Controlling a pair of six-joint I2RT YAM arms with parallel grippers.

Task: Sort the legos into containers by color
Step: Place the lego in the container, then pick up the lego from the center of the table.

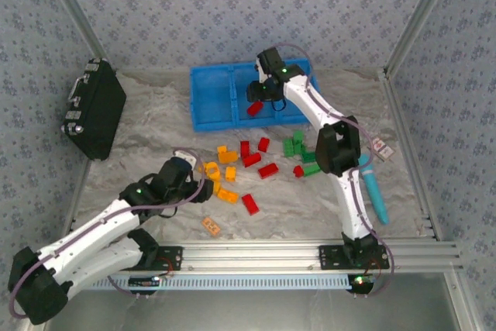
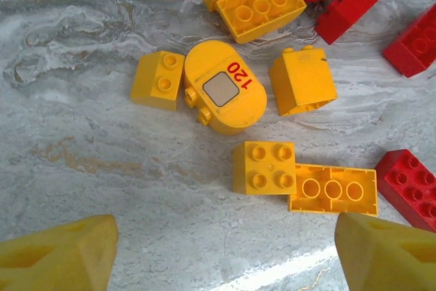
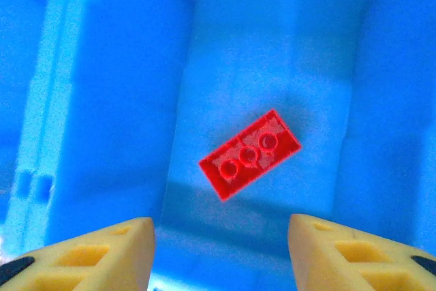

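At the far side of the tabletop (image 1: 155,114) sits the blue bin (image 1: 213,98). The right gripper (image 3: 221,236) hangs over its middle compartment, jaws spread and empty. One red brick (image 3: 249,154) lies on the floor below, seemingly where red belongs. The left gripper (image 2: 225,250), jaws also wide apart, hovers above the loose yellow bricks (image 2: 264,167), probably choosing one.

Seen from above, my right arm (image 1: 306,102) covers part of the right compartment of the bright blue plastic bin (image 1: 211,106). The dark marks on the flat orange tag (image 1: 211,226) are too small to read. At my left wrist, a red plastic brick (image 2: 412,185) runs off the right edge. The bottom edge cuts the yellow fingertips (image 2: 58,257) of my left gripper (image 2: 225,236).
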